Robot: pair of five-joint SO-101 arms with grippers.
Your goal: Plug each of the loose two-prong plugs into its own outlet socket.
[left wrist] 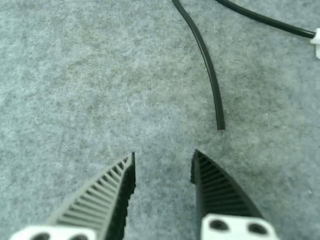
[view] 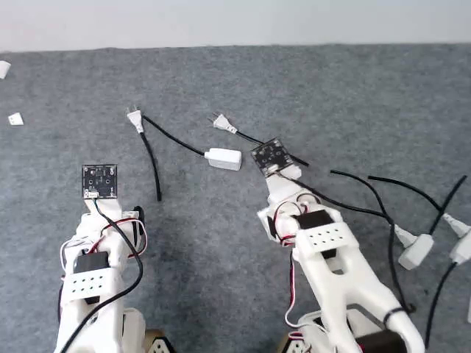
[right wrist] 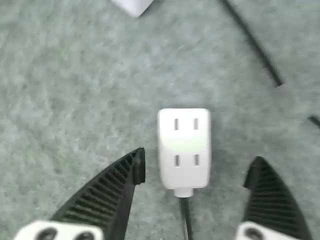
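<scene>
Grey mat covers the table. Right gripper spread wide, low over the mat. White socket lies slots-up between its jaws, touching neither. Left gripper released, holding nothing, near the end of a black cord. One plug and a second plug lie loose beyond the arms.

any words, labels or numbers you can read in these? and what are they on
No readable text in any view.
Socket: slots only, no print on its face.
Left wrist board: marks too small to read.
Right wrist board: marks too small to read.
White scrap: too small to tell.
</scene>
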